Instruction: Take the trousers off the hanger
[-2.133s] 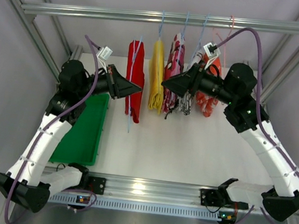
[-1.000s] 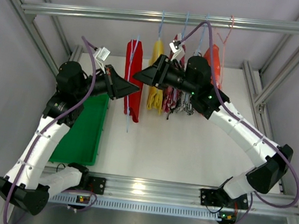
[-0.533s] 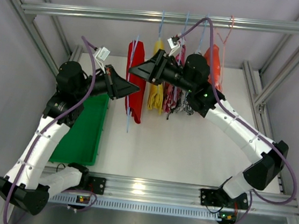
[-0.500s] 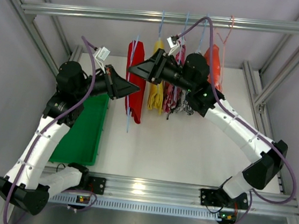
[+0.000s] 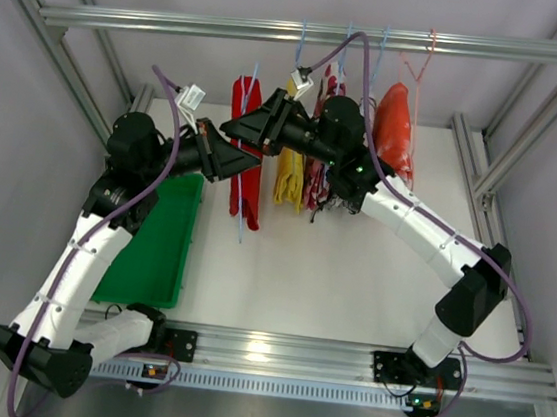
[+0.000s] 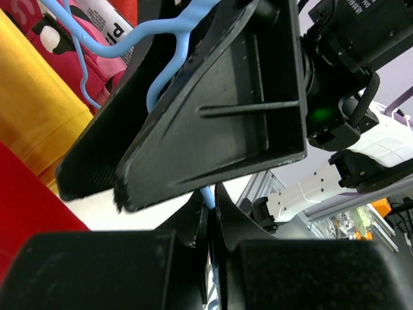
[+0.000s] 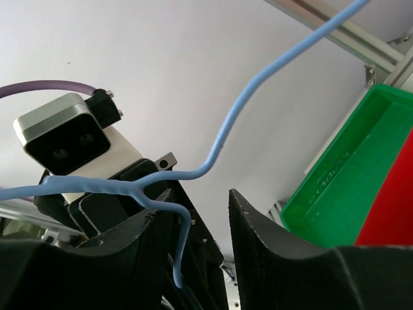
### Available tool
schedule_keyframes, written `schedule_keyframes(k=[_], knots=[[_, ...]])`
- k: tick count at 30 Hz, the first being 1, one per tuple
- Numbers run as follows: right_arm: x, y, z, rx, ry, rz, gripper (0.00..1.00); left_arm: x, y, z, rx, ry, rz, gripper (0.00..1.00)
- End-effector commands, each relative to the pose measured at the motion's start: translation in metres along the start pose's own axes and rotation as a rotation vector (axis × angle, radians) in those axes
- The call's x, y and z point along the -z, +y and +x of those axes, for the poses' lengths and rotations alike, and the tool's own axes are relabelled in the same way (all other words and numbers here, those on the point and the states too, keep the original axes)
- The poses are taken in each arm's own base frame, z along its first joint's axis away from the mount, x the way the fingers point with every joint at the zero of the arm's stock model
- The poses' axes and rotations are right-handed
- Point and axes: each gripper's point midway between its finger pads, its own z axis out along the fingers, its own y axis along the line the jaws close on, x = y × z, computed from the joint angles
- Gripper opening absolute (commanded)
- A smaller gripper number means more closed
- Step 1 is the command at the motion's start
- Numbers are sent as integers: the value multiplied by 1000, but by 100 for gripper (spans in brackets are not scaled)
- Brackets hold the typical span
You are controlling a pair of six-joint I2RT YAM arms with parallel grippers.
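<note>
The red trousers [image 5: 250, 190] hang from a light-blue hanger [image 5: 253, 83] held off the rail by my left gripper; the yellow trousers [image 5: 289, 175] hang just to their right. My left gripper [image 5: 252, 160] is shut on the blue hanger wire [image 6: 210, 196], level with the red cloth. My right gripper [image 5: 227, 127] is open just above it, near the hanger's upper part. In the right wrist view the hanger [image 7: 239, 123] forks beside the open gripper [image 7: 197, 205]. In the left wrist view, red [image 6: 26, 200] and yellow [image 6: 39, 123] cloth lie at the left.
Patterned garments [image 5: 316, 173] and an orange-red one [image 5: 394, 126] hang further right on the metal rail [image 5: 179, 24]. A green tray [image 5: 154, 245] lies on the white table under the left arm. Frame posts stand at both sides.
My right arm has swung left from the patterned garments, past the yellow trousers, to the red trousers' hanger beside my left gripper. The left arm has barely moved.
</note>
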Motion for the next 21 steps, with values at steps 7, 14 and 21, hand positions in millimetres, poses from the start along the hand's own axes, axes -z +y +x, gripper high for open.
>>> schedule_keyframes(k=[7,14,21], knots=[[-10,40,-1,-20,-16,-113,28,9,-51,-59,-330,-210,124,0],[-8,45,-9,-35,-30,-117,0,15,-49,-57,-361,-217,87,11],[13,58,-33,-24,-76,-125,0,42,-13,-53,-415,-276,-170,73]])
